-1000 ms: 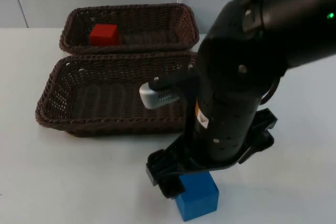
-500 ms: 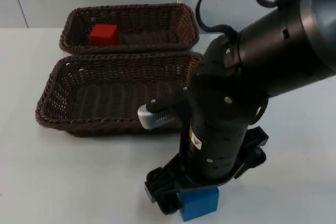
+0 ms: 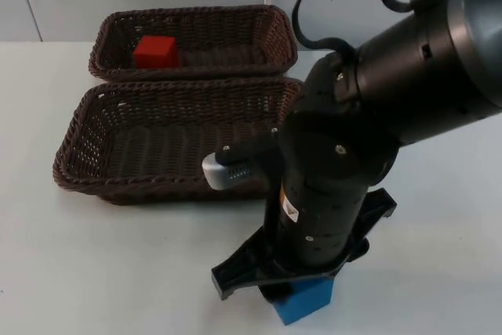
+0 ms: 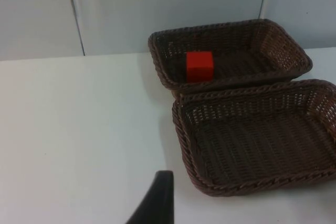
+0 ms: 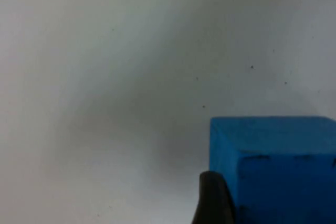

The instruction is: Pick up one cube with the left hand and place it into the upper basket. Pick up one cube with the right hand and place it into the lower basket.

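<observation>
1 blue cube (image 3: 304,301) lies right beneath the right hand (image 3: 276,282).

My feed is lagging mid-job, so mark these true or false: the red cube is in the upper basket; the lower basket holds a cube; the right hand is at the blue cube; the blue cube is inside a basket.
1. The red cube lies in the upper dark wicker basket. True.
2. The lower dark wicker basket holds a cube. False: nothing lies in it.
3. The right hand is down at the blue cube. True.
4. The blue cube sits inside a basket. False: it is on the white table, in front of the lower basket.
</observation>
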